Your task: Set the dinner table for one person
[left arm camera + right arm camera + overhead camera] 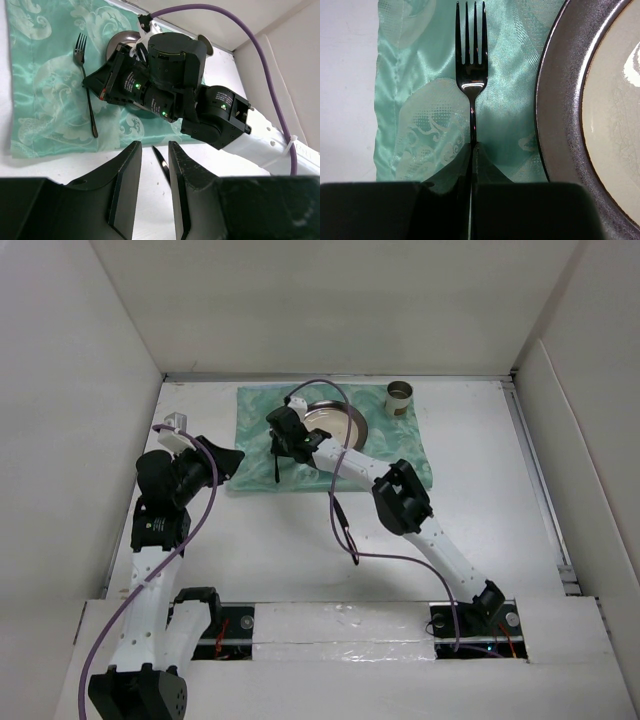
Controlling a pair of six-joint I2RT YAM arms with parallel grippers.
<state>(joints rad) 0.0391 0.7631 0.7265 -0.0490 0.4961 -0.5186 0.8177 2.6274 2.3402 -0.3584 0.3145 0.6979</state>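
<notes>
Across the whole floor of the top view spreads the dinner table [480, 530], a plain white surface boxed by white walls at 9, 12 and 3 o'clock, with the arm bases at 6. At its 12 o'clock lies a shiny green mat [255, 410], its far edge near the back wall. White surface shows on both sides of the mat and between it and the bases, crossed by the right arm and its purple cable [400, 560].

On the mat sits a dark-rimmed plate [345, 425]. The right arm hides its 8 o'clock part, and the right wrist view cuts it off, showing only rim and a pale centre. A fork [471, 65] lies at the plate's 9 o'clock, tines toward 12. The right gripper [472, 146] has its fingers pressed together just above the fork's handle, which runs beneath them and is hidden beyond.

A metal cup [400, 398] stands upright at the plate's 2 o'clock on the mat's far right corner; its inside is too small to read.

The left gripper [155, 150] hangs at the mat's 8 o'clock corner, fingers partly spread and holding nothing. A thin dark sliver [161, 161] shows through the gap, too little to name.
</notes>
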